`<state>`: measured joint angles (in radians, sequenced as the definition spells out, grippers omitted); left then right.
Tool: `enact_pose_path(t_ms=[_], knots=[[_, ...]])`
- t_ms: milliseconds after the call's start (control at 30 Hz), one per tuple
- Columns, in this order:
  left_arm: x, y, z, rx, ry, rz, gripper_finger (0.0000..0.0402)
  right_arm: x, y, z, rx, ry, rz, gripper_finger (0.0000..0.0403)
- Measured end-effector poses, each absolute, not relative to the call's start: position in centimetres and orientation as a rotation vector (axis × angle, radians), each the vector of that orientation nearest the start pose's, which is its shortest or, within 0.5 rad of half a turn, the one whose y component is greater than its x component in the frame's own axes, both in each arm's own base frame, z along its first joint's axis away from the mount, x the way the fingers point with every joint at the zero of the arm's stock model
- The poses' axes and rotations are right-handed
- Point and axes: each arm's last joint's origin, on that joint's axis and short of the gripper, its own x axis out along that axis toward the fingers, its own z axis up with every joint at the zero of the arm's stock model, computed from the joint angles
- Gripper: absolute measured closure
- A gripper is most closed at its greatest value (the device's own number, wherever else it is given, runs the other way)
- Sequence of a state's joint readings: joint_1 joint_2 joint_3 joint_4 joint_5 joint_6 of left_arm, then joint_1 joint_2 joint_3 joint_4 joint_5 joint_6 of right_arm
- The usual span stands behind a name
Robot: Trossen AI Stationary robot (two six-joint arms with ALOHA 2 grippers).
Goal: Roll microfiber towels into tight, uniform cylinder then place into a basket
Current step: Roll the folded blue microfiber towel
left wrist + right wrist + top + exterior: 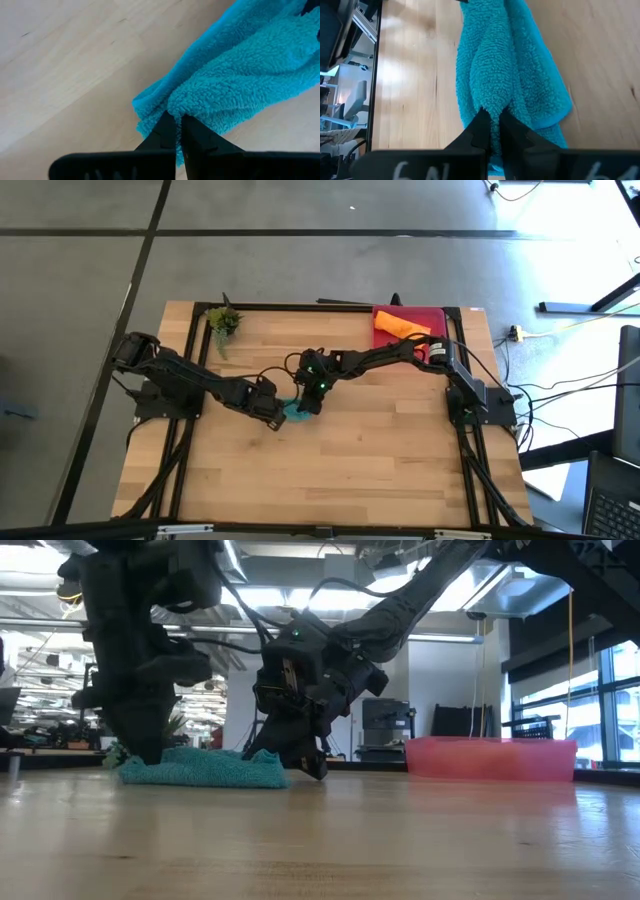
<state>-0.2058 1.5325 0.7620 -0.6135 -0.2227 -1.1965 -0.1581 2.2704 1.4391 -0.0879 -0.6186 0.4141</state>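
The teal towel (pixel 297 412) lies bunched into a loose long fold on the table's middle; it also shows in the low view (pixel 205 768). My left gripper (pixel 174 131) is shut on one end of it, and my right gripper (pixel 491 125) is shut on the other end. The orange towel (pixel 400 326) lies in the pink-red basket (pixel 436 317) at the far right. My left gripper pinches a thick fold (pixel 176 111) at the towel's end between its two fingers, slanting down at it. The towel rests on the table. My right gripper pinches a raised fold (pixel 489 104) at the towel's other end between its two fingers, coming from above; the fingers lie along the towel.
A small green plant (pixel 224 321) stands at the table's far left corner. The basket also shows in the low view (pixel 490 757). Bare wood spreads over the near half of the table (pixel 340 480).
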Motion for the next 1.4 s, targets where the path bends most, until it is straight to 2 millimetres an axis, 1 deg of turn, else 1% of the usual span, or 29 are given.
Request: enact_pose_path(t_ms=[267,400,533,733,933,1067,1233,1333,1400], knots=[[23.7,-4.3,13.7,-0.707,1.122,0.793,0.0401,45.2,-5.5,9.2,0.73,0.941,0.25,0.0378],[23.6,-4.3,13.5,-0.706,1.116,0.791,0.0401,45.2,-5.5,9.3,0.694,0.925,0.272,0.0377],[23.5,-4.4,13.5,-0.7,1.116,0.789,0.0401,45.5,-5.5,9.5,0.679,0.889,0.313,0.0367],[23.6,-4.4,13.4,-0.699,1.105,0.786,0.0401,45.6,-5.5,9.7,0.662,0.864,0.36,0.0326],[23.7,-4.4,13.4,-0.68,1.095,0.772,0.0401,45.7,-5.5,9.7,0.655,0.85,0.367,0.027],[23.7,-4.4,13.4,-0.68,1.095,0.772,0.0401,45.6,-6.7,9.8,0.701,0.839,0.352,0.0249],[23.7,-4.4,13.4,-0.682,1.097,0.77,0.0401,45.2,-8.4,10.3,0.68,0.814,0.333,0.0245],[23.8,-4.4,13.4,-0.684,1.096,0.768,0.0401,44.9,-8.8,11.2,0.636,0.804,0.319,0.0245],[23.8,-4.4,13.4,-0.685,1.096,0.768,0.0401,44.8,-8.6,12.5,0.578,0.787,0.317,0.0245]])
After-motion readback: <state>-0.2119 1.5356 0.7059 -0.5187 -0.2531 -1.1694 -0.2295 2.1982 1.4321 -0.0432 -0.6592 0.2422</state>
